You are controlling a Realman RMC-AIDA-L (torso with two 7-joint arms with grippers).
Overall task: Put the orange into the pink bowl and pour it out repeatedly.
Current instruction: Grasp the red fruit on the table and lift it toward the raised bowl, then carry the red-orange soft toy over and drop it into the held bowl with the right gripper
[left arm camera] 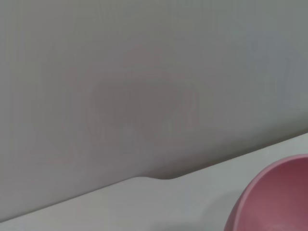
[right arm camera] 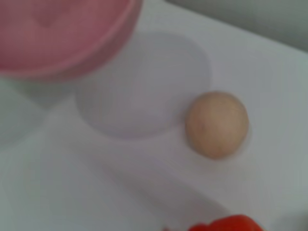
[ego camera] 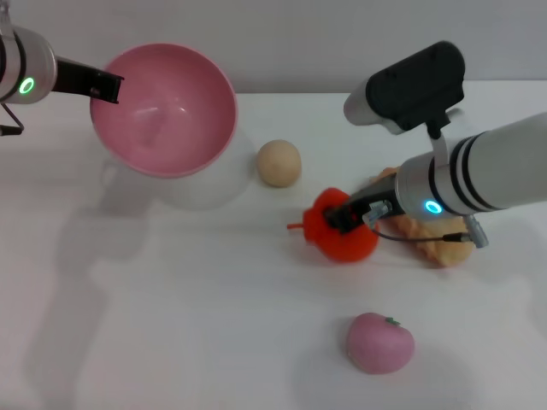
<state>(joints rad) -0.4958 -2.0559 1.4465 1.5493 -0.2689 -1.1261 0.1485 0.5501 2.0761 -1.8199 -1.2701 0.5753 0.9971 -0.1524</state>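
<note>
At lower centre lay a soft pink peach toy (ego camera: 380,342). Above it, the right gripper (ego camera: 346,219) was closing on the squishy orange (ego camera: 342,231) on the white table (ego camera: 171,325). A smooth beige ball (ego camera: 279,162) sat behind. Upper left, the left gripper (ego camera: 104,87) gripped the rim of the round, glossy pink bowl (ego camera: 162,107), held tilted in the air.

No lettering, labels, brand marks, numbers or signs can be read in any of the three views; every visible surface is plain and unmarked.
</note>
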